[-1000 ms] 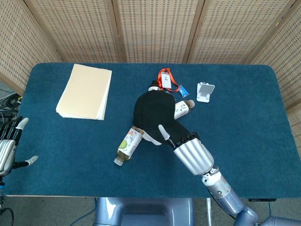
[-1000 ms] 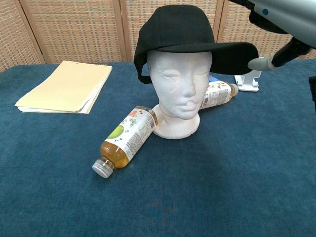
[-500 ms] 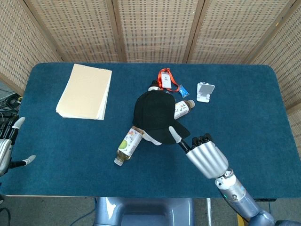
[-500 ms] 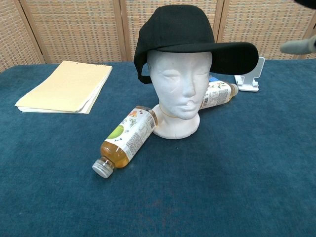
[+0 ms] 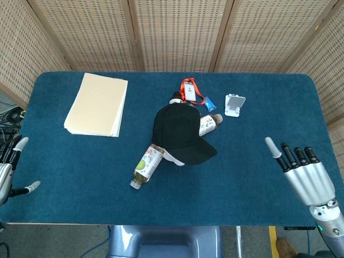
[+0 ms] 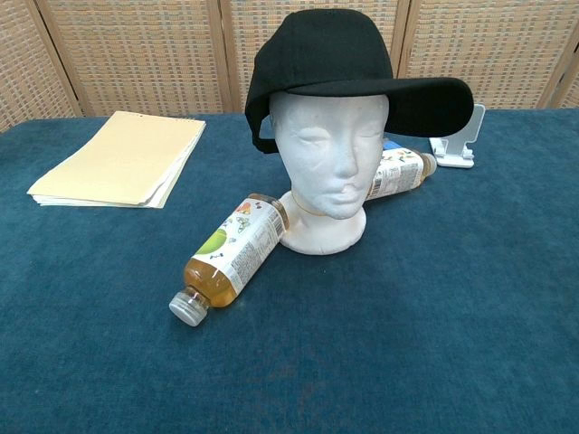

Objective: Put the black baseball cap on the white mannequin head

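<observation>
While neither hand touches anything, the task's main step appears done. Nearest the robot, the right hand hovers at about 4 o'clock of the bench, fingers spread and straight, released, holding nothing, well apart from the cap. The left hand sits off the bench edge at about 8 o'clock; only part of it shows, fingers apart, nothing in them. Neither hand shows in the chest view.

Next out, a juice bottle lies on its side at about 7 o'clock of the mannequin, its base end touching or just beside the mannequin's foot.

At the bench centre the white mannequin head stands upright on its round base. The black baseball cap sits on its crown, brim pointing toward the robot's right, roughly 4 o'clock in the head view. The brim rides level across the forehead; the cap's rear edge hangs down beside the mannequin's temple on the left of the chest view. Judgement: the cap is seated and stable, and what remains is at most a small straightening and parking the arms.

Behind the mannequin, a second bottle lies on its side at about 2 o'clock. Further out are a white phone stand at 1 o'clock, and a lanyard badge at 12 o'clock. A stack of manila folders lies at 10 o'clock, well apart from everything else.
</observation>
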